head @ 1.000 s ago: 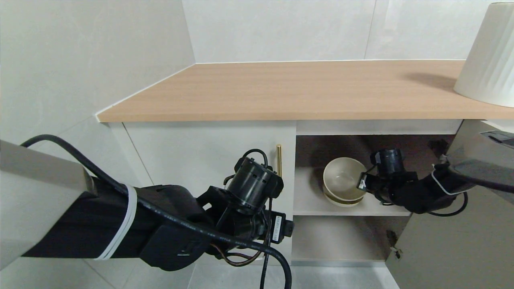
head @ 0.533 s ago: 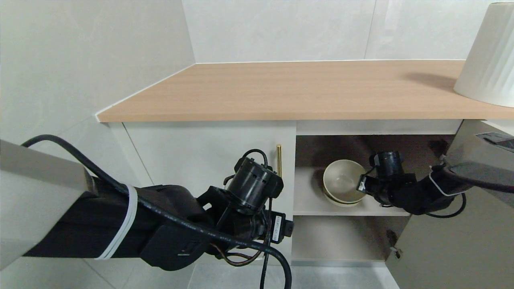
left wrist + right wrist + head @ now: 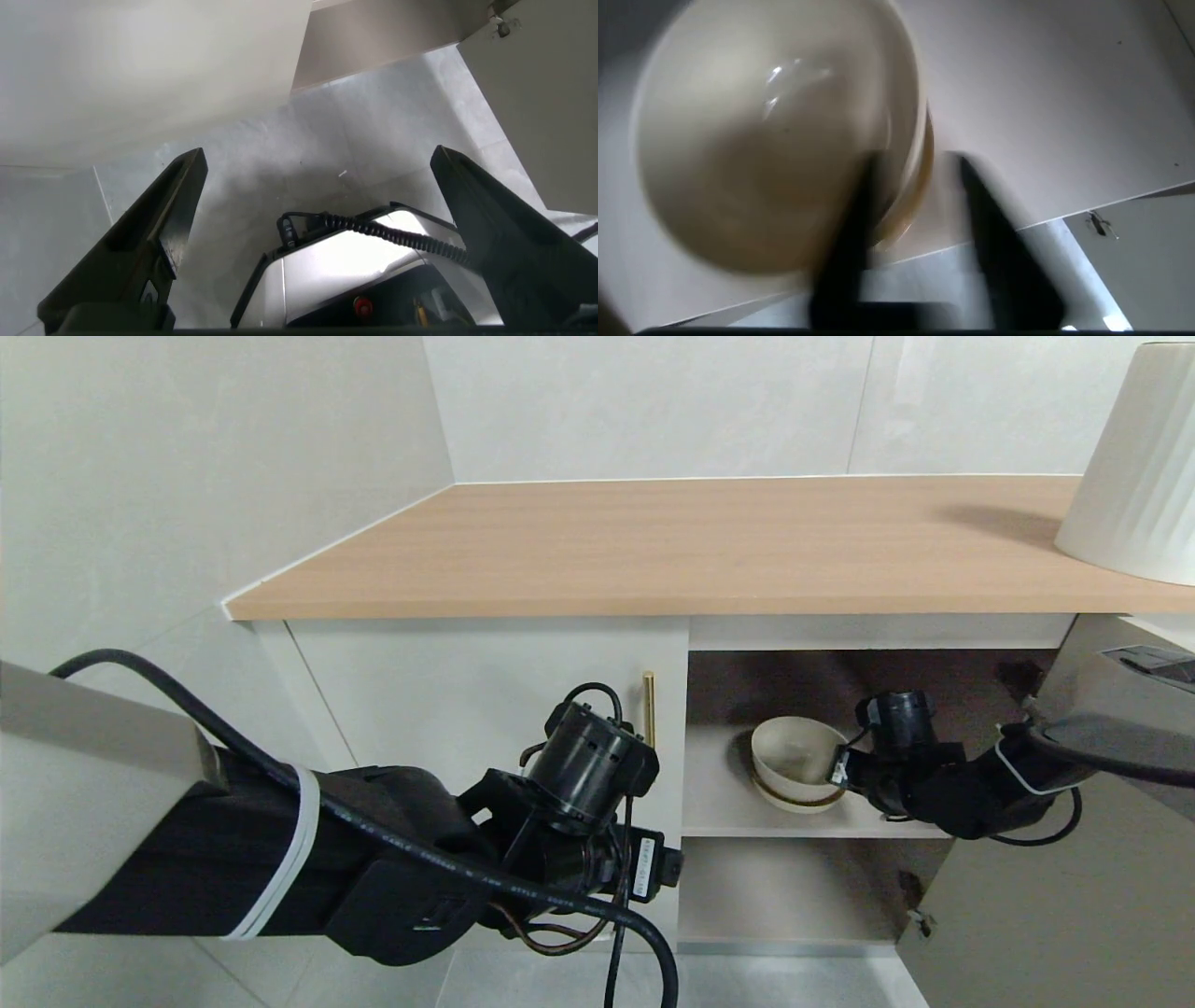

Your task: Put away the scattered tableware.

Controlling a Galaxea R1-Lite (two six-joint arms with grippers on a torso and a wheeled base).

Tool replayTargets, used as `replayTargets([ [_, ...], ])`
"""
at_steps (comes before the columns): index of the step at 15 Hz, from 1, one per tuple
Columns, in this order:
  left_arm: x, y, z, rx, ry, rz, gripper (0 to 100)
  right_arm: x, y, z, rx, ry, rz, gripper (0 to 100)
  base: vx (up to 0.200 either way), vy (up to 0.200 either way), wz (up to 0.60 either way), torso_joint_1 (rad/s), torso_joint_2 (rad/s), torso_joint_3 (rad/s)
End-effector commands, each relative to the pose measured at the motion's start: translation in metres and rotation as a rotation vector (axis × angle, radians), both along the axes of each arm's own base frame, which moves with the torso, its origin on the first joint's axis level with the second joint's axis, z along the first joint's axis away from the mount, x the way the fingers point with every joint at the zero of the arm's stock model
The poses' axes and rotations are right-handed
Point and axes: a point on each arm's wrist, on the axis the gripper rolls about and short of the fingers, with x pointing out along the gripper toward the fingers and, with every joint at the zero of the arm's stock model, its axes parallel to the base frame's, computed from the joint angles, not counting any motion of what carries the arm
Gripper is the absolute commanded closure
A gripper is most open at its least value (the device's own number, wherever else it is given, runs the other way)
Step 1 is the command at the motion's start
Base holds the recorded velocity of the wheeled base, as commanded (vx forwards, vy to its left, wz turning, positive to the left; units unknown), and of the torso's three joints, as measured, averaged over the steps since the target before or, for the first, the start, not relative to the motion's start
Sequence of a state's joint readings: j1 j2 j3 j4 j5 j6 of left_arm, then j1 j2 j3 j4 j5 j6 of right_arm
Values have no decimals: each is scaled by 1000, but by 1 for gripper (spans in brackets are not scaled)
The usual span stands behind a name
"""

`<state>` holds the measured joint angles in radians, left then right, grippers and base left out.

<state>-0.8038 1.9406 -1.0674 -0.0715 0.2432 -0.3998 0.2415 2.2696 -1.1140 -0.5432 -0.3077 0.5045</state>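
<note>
Right jaws stand parted astride the bowl rim, arm stretched onto the shelf; left jaws wide.

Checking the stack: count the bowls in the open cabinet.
2, stacked on the open cabinet's upper shelf: a cream bowl on top, a second bowl under it. Others may hide beneath.

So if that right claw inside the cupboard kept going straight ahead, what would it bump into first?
The cream bowl. The right gripper is right at its rim, so it would most likely push into the bowl at once, though the exact depth is hard to judge.
</note>
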Motion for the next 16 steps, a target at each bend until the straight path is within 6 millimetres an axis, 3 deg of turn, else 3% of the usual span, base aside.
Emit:
replayTargets([
  [1, 0, 0, 0, 0, 0, 1, 0, -1, 0, 2, 2, -1, 3, 0, 0, 0, 0, 0, 0, 0],
  [5, 0, 0, 2, -6, -2, -1, 0, -4, 0, 7, 4, -7, 6, 0, 0, 0, 0, 0, 0, 0],
  [7, -3, 17, 38, -83, -78, 29, 0, -23, -4, 40, 29, -36, 46, 0, 0, 0, 0, 0, 0, 0],
  [8, -5, 22, 45, -97, -94, 35, 0, -30, -4, 50, 37, -36, 63, 0, 0, 0, 0, 0, 0, 0],
  [9, -10, 33, 61, -126, -125, 49, 0, -48, -3, 70, 58, -14, 116, 0, 0, 0, 0, 0, 0, 0],
  [10, -22, 49, 81, -156, -169, 53, 0, -80, -3, 102, 84, 9, 182, 0, 0, 0, 0, 0, 0, 0],
  [13, -40, 64, 91, -161, -191, 38, 0, -135, -5, 120, 65, 55, 258, 0, 0, 0, 0, 0, 0, 0],
  [16, -58, 83, 93, -172, -205, 42, 0, -175, -1, 131, 59, 28, 322, 0, 0, 0, 0, 0, 0, 0],
])
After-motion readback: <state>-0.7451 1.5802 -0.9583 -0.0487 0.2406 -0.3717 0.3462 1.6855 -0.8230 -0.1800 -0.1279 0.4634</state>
